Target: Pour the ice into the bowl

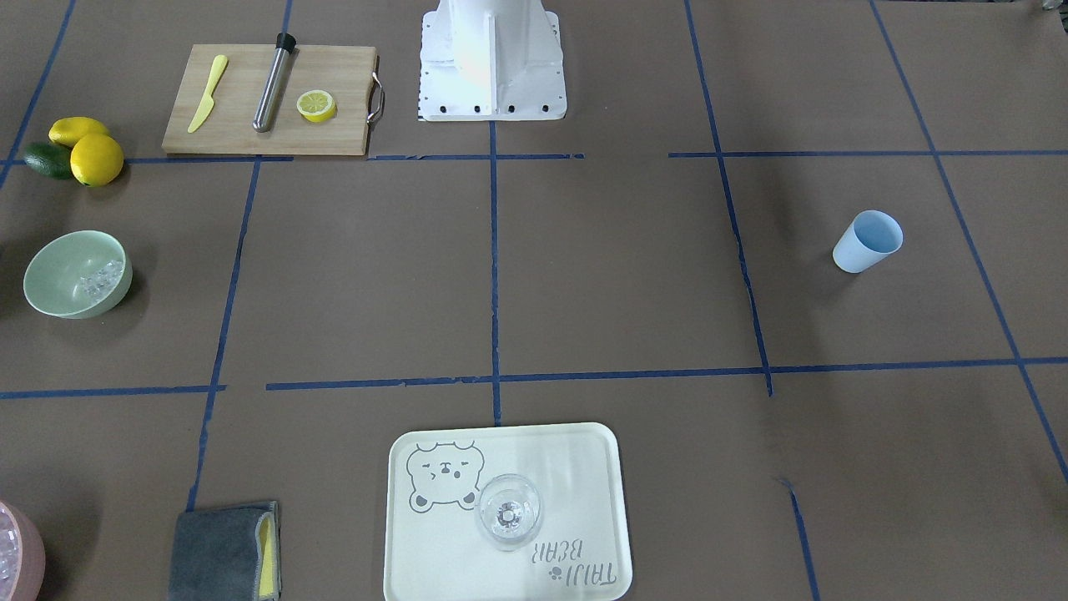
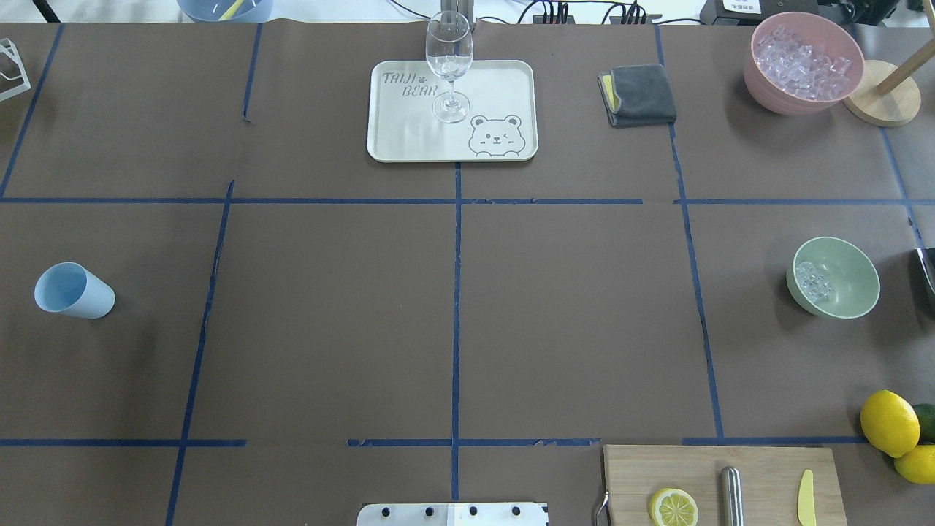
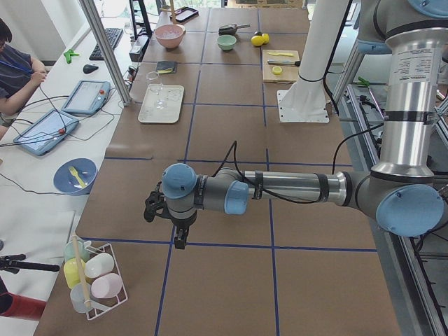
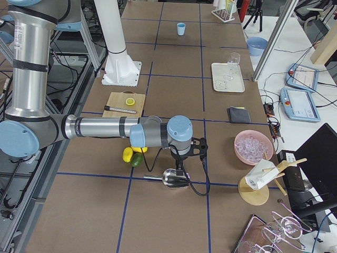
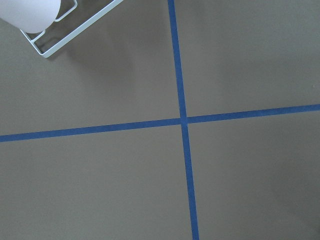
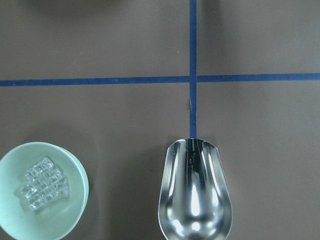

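Note:
The pale mint-green bowl (image 2: pixel 851 285) stands at the table's right side and holds a small heap of clear ice cubes (image 2: pixel 812 281). It also shows in the front view (image 1: pixel 50 288) with the ice (image 1: pixel 100 280), and in the right wrist view (image 6: pixel 72 205) with the ice (image 6: pixel 42 184). A shiny metal scoop (image 6: pixel 195 200) lies empty on the table beside the bowl. My right gripper (image 4: pixel 181 167) hangs just above the scoop (image 4: pixel 176 179); I cannot tell if it is open. My left gripper (image 3: pixel 176 234) points down over bare table far from the bowl; I cannot tell its state.
A pink bowl (image 2: pixel 767 91) full of ice stands far right by a wooden stand (image 2: pixel 880 102). A tray (image 2: pixel 409 139) bears a wine glass (image 2: pixel 448 58). A grey cloth (image 2: pixel 643 93), light blue cup (image 2: pixel 73 291), cutting board (image 2: pixel 767 467) and lemons (image 2: pixel 887 422) are around.

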`<state>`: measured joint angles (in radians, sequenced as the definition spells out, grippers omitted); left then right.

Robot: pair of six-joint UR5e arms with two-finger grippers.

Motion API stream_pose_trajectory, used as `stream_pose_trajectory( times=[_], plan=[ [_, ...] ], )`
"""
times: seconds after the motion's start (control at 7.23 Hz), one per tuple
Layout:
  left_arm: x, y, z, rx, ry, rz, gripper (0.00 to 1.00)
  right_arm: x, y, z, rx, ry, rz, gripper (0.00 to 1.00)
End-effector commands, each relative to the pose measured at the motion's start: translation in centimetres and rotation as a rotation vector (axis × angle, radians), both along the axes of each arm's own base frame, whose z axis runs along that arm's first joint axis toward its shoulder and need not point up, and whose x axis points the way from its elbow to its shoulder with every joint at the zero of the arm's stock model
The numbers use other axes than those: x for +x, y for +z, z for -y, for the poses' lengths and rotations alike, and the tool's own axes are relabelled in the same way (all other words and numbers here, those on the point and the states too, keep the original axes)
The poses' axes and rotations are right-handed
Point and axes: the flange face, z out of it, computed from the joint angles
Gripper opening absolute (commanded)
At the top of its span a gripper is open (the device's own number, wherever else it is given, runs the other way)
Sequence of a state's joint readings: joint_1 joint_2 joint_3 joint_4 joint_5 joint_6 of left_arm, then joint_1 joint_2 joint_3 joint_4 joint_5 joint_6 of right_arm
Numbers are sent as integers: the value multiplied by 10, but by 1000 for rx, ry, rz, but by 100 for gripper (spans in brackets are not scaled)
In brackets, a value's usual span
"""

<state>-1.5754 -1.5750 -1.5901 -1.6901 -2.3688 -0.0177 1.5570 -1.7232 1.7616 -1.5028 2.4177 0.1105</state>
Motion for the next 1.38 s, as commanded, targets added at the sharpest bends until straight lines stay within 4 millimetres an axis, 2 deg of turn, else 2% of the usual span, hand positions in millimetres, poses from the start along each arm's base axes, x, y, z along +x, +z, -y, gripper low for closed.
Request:
stream_pose_trajectory(
  times=[0.0,0.28,0.69,1.25],
  plan=[
    [0,-4,1,6,-2,0,100,0,10,-2,-15,2,-3,100],
    [0,-3,1,6,-2,0,100,1,8,-1,-9,3,-11,100],
    [0,-5,4,10,-2,0,100,4,-8,13,26,11,-10,100],
    [0,-9,6,17,-1,-1,100,5,-11,17,34,14,-9,100]
  ],
)
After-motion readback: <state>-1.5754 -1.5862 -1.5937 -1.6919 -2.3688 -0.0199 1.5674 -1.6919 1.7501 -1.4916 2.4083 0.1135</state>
